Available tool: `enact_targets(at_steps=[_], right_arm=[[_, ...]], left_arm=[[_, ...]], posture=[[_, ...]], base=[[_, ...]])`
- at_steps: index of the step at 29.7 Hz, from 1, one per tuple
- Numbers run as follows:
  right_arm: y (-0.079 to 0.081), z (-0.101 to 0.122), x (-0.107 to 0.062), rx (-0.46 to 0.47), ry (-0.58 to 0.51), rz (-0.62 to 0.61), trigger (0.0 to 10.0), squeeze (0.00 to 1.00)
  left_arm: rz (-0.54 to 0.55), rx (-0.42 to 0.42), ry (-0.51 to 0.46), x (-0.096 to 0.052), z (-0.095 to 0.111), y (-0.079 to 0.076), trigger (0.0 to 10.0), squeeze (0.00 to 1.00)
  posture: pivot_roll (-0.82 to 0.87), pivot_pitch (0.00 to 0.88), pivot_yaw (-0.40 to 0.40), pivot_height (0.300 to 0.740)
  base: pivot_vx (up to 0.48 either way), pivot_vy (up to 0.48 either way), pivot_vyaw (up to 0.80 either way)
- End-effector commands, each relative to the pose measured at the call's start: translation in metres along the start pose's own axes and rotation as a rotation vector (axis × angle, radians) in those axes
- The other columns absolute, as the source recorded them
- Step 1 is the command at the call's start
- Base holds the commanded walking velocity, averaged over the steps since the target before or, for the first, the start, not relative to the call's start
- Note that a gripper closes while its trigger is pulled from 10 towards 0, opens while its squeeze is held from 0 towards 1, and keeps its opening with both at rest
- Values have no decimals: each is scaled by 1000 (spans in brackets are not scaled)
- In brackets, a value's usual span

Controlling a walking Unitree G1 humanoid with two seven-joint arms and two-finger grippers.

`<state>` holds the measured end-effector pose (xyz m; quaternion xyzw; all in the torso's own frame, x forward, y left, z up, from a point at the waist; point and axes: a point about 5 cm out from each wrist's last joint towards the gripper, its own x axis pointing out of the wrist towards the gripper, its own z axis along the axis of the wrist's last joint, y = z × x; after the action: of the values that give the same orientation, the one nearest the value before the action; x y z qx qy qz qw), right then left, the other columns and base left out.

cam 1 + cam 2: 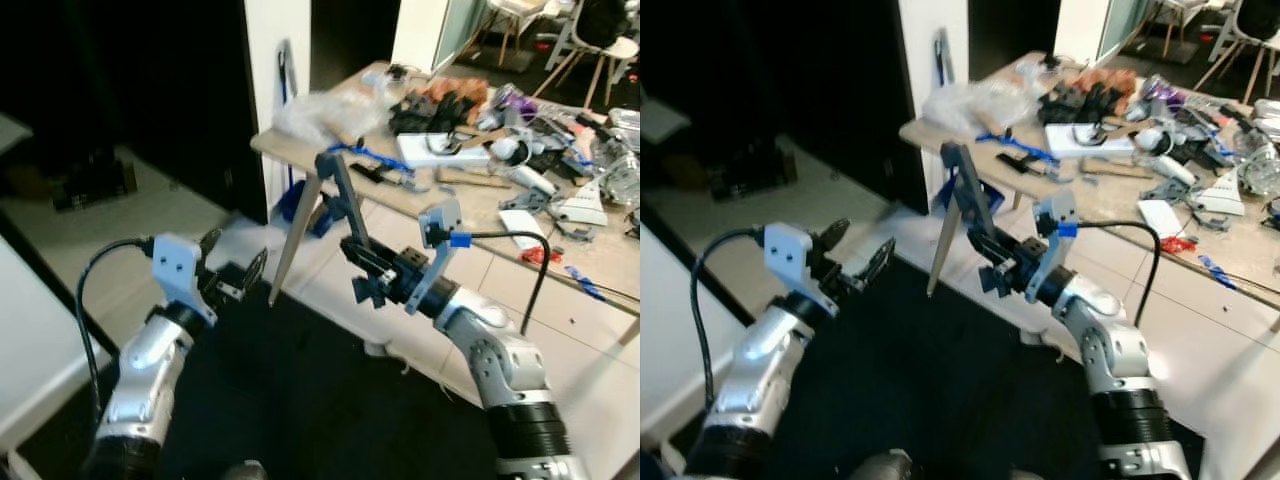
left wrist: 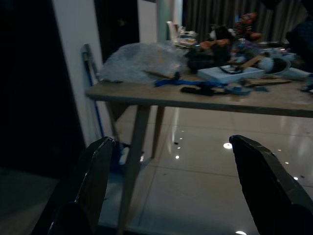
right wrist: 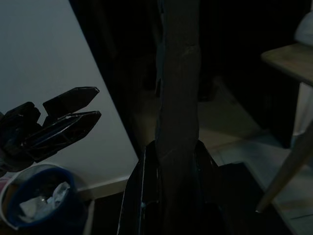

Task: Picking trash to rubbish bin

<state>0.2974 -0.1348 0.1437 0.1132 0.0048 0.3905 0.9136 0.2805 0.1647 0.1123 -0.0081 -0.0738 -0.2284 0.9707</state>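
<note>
The right pincer (image 1: 368, 268) is clenched on a flat grey strip of cardboard (image 1: 342, 190), which stands nearly upright out of its black fingers (image 3: 205, 166) and tilts a little away from the robot. In the right wrist view the strip rises straight up from between those fingers, which press on both its sides.

The left pincer (image 1: 232, 272) hangs in the air to the left of the right pincer, near it but apart, with its two fingers (image 2: 98, 171) spread wide and nothing between them.

Beyond both pincers stands a light wooden counter (image 1: 470, 205) on slanted legs, cluttered with a crumpled clear plastic bag (image 1: 320, 112), black gloves (image 1: 440, 108), a white flat box (image 1: 440, 150), blue straps (image 1: 375, 157) and assorted tools. Its near leg (image 1: 295, 235) comes down between the two pincers.

Below the left pincer, as the right wrist view shows, sits a round rubbish bin with a blue liner (image 3: 41, 205), scraps of paper inside it, against a white wall (image 3: 54, 63). A dark mat (image 1: 300, 400) covers the floor beneath both arms.
</note>
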Motion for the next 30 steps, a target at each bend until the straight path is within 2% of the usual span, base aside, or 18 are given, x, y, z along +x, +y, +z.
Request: enact_targets(at_steps=[1,13,22,30], right_arm=[[0,1,-1,-8,1,2,10000,0],[0,1,-1,-16,7,11,10000,0],[1,0,-1,-16,11,17,10000,0],[1,-1,-1,-16,14,21,10000,0]], left_arm=[[8,16,5,1,-1,1,10000,0],[8,29,1,2,-1,0,10000,0],[-40,-25,15,2,-4,-4,10000,0],[-50,-36,15,2,-6,-5,10000,0]], posture=[[20,0,3,740],[19,0,3,740],[20,0,2,740],[19,0,2,740]], base=[[0,0,788],[0,0,788],[0,0,788],[0,0,788]])
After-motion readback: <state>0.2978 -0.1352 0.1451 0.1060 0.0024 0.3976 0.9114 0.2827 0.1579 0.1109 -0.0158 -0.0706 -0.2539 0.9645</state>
